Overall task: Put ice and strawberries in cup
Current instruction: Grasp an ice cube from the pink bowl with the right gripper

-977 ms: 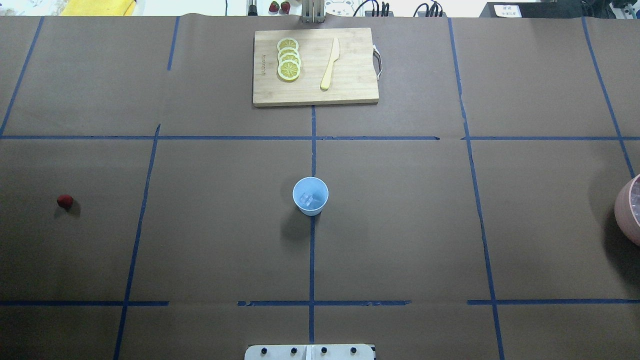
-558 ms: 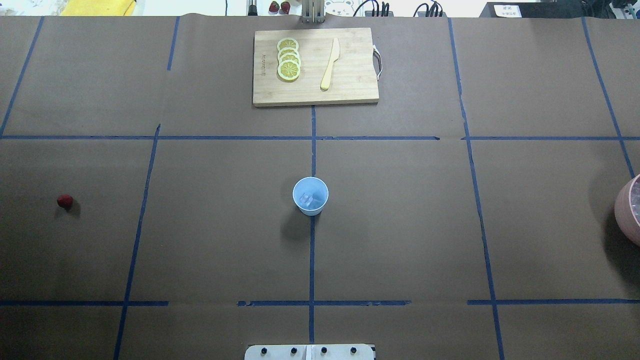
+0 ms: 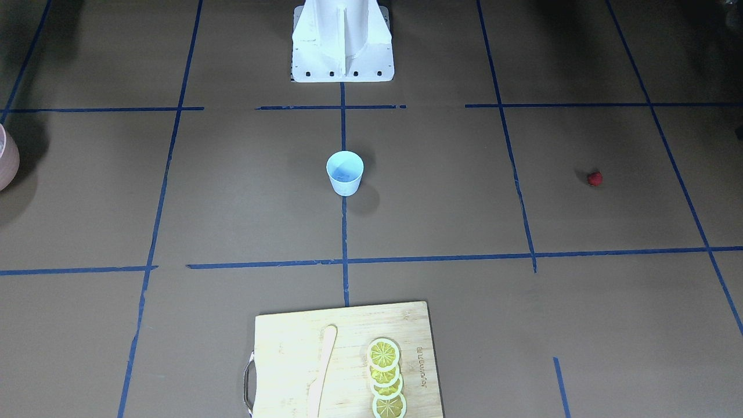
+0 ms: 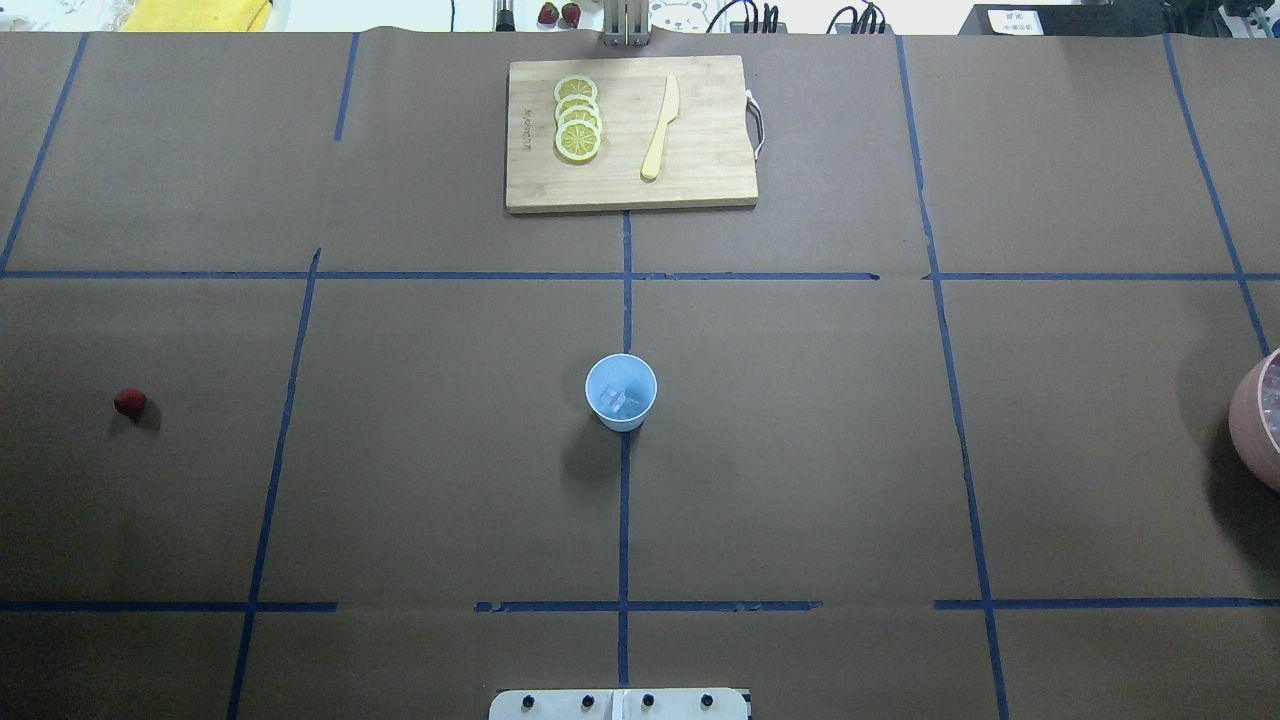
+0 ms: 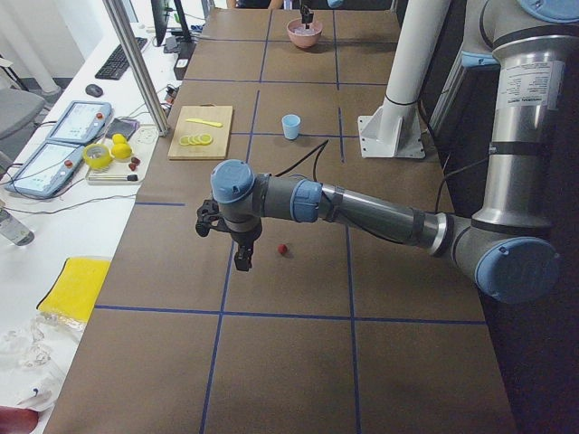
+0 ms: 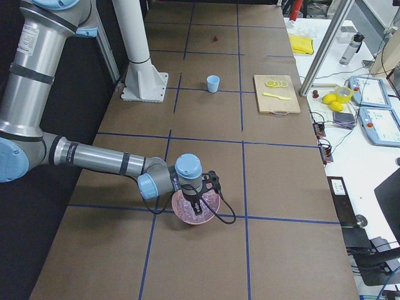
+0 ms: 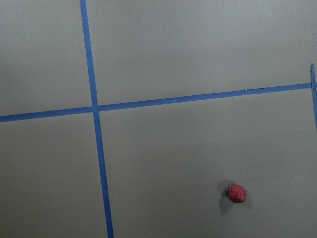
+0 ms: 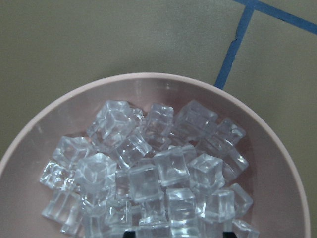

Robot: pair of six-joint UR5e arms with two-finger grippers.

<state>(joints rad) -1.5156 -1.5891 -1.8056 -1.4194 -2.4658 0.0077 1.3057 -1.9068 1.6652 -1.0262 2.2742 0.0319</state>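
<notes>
The pale blue cup [image 4: 621, 392] stands at the table's middle with ice [image 4: 613, 401] in its bottom. One red strawberry [image 4: 130, 402] lies far to the left, also low right in the left wrist view [image 7: 237, 193]. My left gripper [image 5: 242, 260] hangs high above the table a little beside the strawberry [image 5: 283, 248]; whether it is open or shut I cannot tell. My right gripper [image 6: 199, 208] is down in the pink bowl [image 6: 187, 214] over a heap of ice [image 8: 148, 173]; it is partly open.
A wooden cutting board [image 4: 700, 180] with lemon slices [image 4: 578, 120] and a yellow knife [image 4: 660, 130] lies at the far middle. The pink bowl [image 4: 1255, 420] sits at the right edge. The robot's base [image 3: 342, 40] stands at the near middle.
</notes>
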